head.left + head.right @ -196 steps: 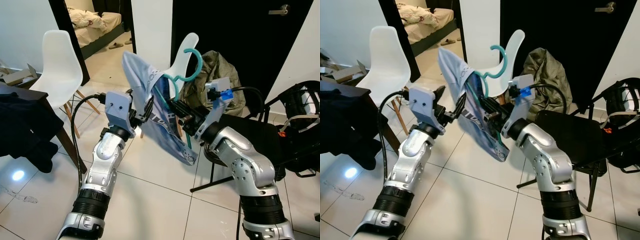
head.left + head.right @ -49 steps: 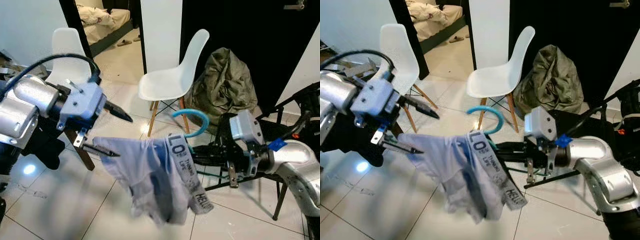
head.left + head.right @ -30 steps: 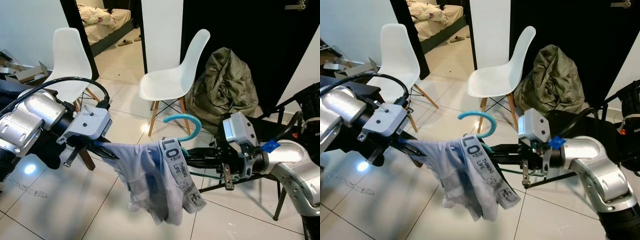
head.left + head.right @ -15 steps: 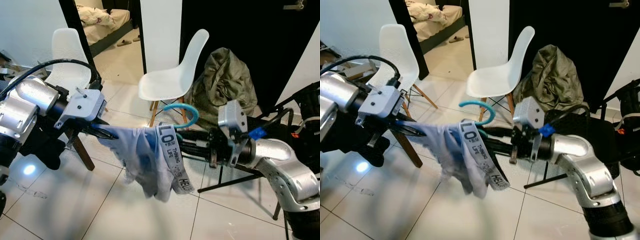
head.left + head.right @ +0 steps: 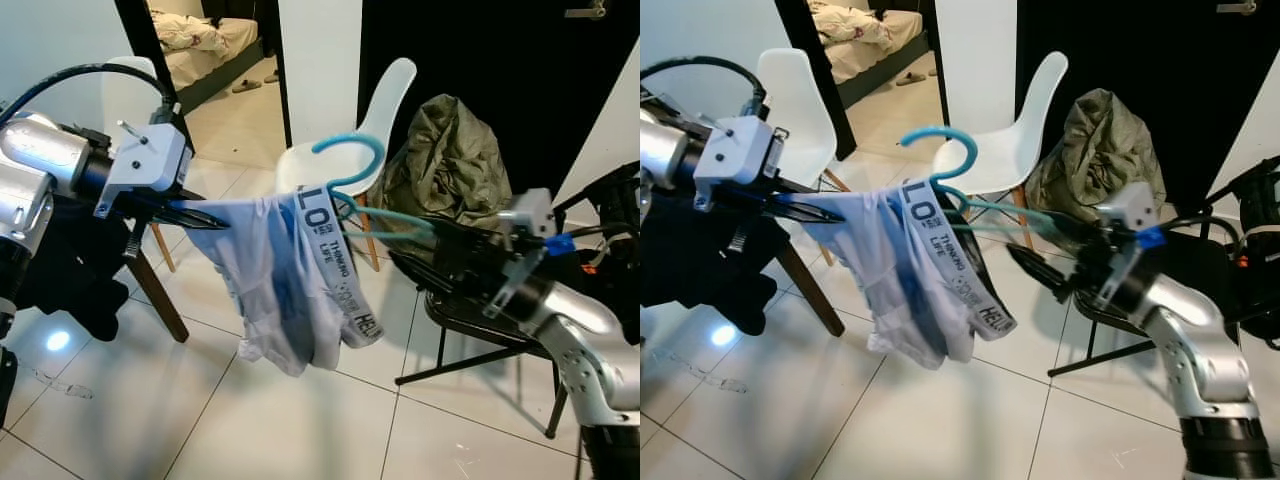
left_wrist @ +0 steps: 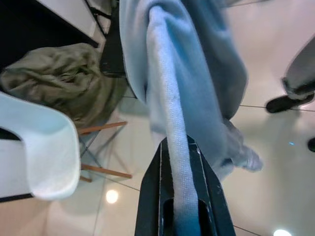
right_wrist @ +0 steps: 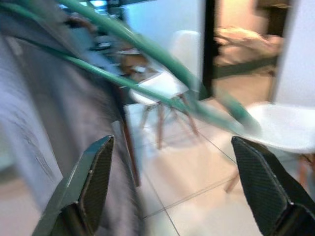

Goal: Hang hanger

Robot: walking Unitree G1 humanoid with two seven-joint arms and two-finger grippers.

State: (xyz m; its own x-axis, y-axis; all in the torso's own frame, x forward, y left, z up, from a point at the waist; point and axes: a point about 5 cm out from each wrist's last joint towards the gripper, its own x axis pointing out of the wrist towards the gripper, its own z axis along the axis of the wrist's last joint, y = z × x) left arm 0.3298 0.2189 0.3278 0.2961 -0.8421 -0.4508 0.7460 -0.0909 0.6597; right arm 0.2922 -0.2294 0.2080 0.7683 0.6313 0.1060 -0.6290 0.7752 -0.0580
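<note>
A pale blue garment (image 5: 290, 280) is pinched at one edge by the left gripper (image 5: 200, 214), its fingers pressed together on the fabric. The garment is draped over a teal hanger (image 5: 350, 175), held up in front of the white chair (image 5: 385, 110). The right gripper (image 5: 1040, 255) is seen beside the hanger's arm with fingers spread wide, gripping nothing.

White chairs (image 5: 385, 110), tiled floor (image 5: 200, 400), black door (image 5: 480, 60)
</note>
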